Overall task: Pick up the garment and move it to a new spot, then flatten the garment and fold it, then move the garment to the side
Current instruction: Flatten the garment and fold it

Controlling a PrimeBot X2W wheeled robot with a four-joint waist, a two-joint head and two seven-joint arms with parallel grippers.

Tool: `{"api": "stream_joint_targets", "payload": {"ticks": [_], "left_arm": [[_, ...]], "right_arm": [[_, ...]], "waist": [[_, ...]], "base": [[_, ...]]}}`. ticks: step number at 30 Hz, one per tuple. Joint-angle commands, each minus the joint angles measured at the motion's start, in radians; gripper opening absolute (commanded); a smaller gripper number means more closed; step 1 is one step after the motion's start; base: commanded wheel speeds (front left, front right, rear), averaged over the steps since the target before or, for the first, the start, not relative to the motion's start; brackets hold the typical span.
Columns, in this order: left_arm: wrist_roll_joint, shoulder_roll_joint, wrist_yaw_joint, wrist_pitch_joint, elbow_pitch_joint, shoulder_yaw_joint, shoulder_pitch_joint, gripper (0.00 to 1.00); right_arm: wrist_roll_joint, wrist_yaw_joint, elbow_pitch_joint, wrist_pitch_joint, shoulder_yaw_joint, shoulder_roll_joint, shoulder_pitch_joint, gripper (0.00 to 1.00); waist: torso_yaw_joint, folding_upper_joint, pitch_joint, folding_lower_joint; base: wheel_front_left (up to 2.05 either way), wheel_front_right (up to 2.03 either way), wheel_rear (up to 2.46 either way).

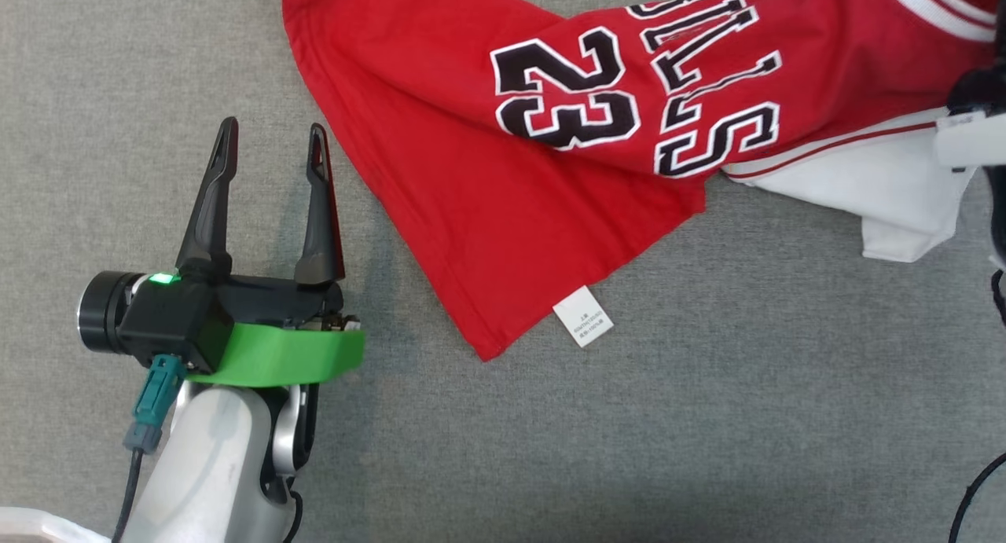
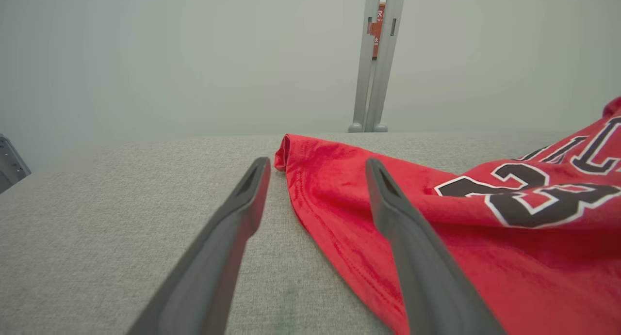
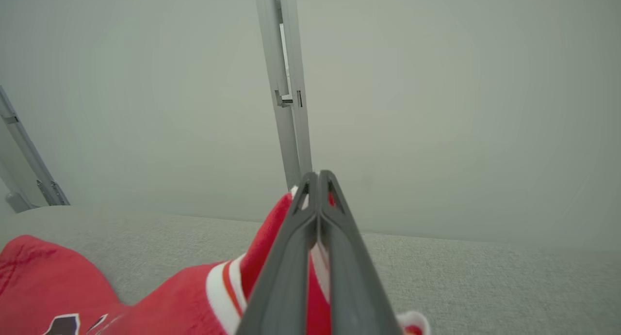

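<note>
The garment (image 1: 440,134) is a red jersey with "23" in black and white and a white inner side, spread rumpled across the top of the grey surface. My left gripper (image 1: 273,126) stands open just left of its left hem, which in the left wrist view runs between the fingers, one finger over the garment (image 2: 533,257) and the left gripper (image 2: 316,161) holding nothing. My right gripper (image 3: 318,175) is shut on a raised fold of the garment (image 3: 73,286) with white and red trim. The right arm's wrist (image 1: 971,130) shows at the right edge.
The grey cloth-covered table (image 1: 707,417) has free room in front of and left of the jersey. A white care label (image 1: 582,317) sticks out from the near hem. A grey metal post (image 2: 376,58) stands behind the table's far edge. A black cable (image 1: 974,488) hangs at the lower right.
</note>
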Motion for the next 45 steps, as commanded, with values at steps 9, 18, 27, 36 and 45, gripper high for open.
{"api": "stream_joint_targets", "payload": {"ticks": [9,18,27,36,45], "left_arm": [[0.036,-0.035,-0.029,-0.005,0.017,0.021,-0.03,1.0],[0.056,-0.039,-0.042,-0.005,0.048,0.063,0.02,1.0],[0.06,-0.021,-0.041,-0.005,0.077,0.092,0.086,1.0],[0.05,0.001,-0.031,-0.001,0.095,0.105,0.152,1.0],[0.044,0.007,-0.023,0.011,0.087,0.098,0.184,1.0]], "right_arm": [[0.031,0.0,0.261,-0.059,0.031,-0.087,-0.163,0.21],[-0.085,0.0,0.24,-0.16,-0.009,-0.055,-0.057,1.0],[-0.116,0.0,0.032,-0.16,-0.041,0.082,0.254,1.0],[-0.136,0.0,-0.084,-0.134,-0.047,0.2,0.496,1.0],[-0.152,0.0,-0.16,-0.09,-0.065,0.24,0.581,1.0]], "waist": [[0.041,0.0,0.06,0.0],[-0.005,0.0,-0.019,0.0],[-0.061,0.0,-0.128,0.0],[-0.092,0.0,-0.212,0.0],[-0.099,0.0,-0.246,0.0]], "base": [[0.0,0.0,0.0],[0.0,0.0,0.0],[0.0,0.0,0.0],[0.0,0.0,0.0],[0.0,0.0,0.0]]}}
